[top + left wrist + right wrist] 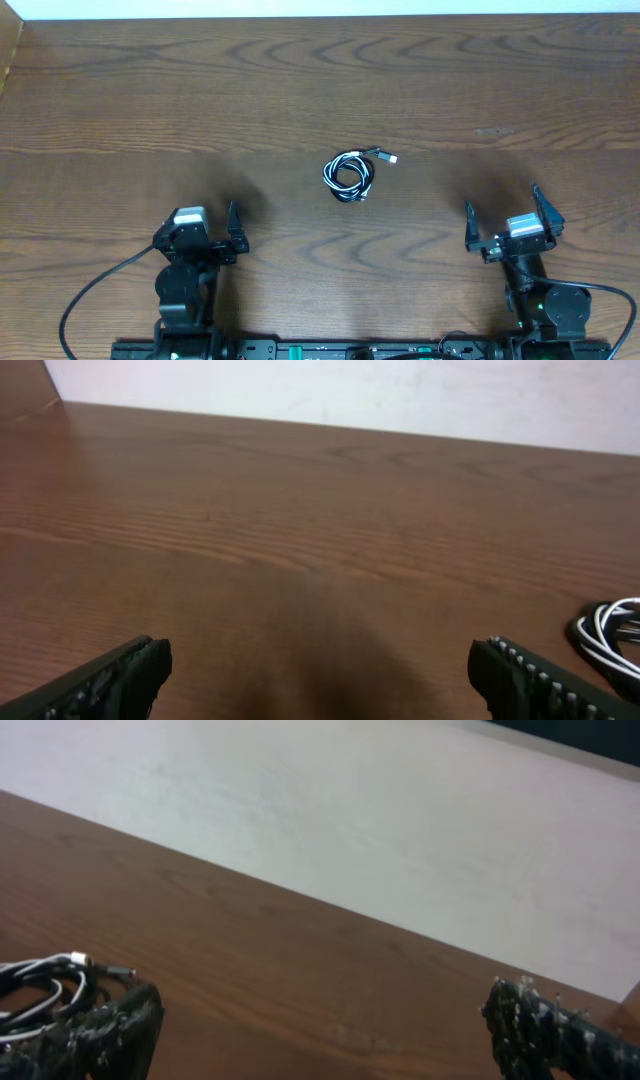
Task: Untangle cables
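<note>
The black and white cables (350, 175) lie coiled together in one small bundle at the middle of the wooden table, a plug end sticking out to the upper right. The bundle shows at the right edge of the left wrist view (612, 635) and at the lower left of the right wrist view (45, 990). My left gripper (200, 240) is open and empty near the front left, well short of the bundle. My right gripper (505, 228) is open and empty near the front right, also apart from it.
The wooden table (150, 100) reaches to a pale wall at the back (350, 810). Thick black arm wires (95, 290) loop beside the left arm base at the front edge.
</note>
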You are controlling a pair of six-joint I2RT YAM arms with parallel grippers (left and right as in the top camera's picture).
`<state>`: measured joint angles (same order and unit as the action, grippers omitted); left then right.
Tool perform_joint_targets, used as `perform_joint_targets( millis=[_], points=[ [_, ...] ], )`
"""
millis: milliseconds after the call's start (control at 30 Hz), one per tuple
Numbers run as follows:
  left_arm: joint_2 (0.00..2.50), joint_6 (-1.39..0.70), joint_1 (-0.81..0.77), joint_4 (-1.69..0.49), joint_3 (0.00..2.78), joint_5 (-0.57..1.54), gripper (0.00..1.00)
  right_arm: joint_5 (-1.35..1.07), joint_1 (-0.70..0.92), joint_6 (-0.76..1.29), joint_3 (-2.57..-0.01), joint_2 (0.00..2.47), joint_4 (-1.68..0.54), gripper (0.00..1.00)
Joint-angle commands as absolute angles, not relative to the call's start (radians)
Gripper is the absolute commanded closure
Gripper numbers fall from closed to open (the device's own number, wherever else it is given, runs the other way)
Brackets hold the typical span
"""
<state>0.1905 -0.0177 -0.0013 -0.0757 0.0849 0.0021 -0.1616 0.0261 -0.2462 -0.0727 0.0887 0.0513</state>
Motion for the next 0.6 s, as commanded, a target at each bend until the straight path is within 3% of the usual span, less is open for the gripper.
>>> perform_joint_targets(
  millis=[0,300,567],
  points=[
    [0.275,-0.004,-0.004,-0.082,0.201,0.015,0.00,-0.175,0.020,-0.251,-0.159,0.146,0.061,0.01],
    [0.624,-0.003,-0.004,-0.257,0.542,0.015,0.00,-0.305,0.020,-0.239,-0.438,0.471,0.027,0.01],
    [0.881,0.000,-0.006,-0.457,0.862,0.019,0.00,-0.344,0.020,-0.214,-0.752,0.741,-0.236,0.01]
  ],
)
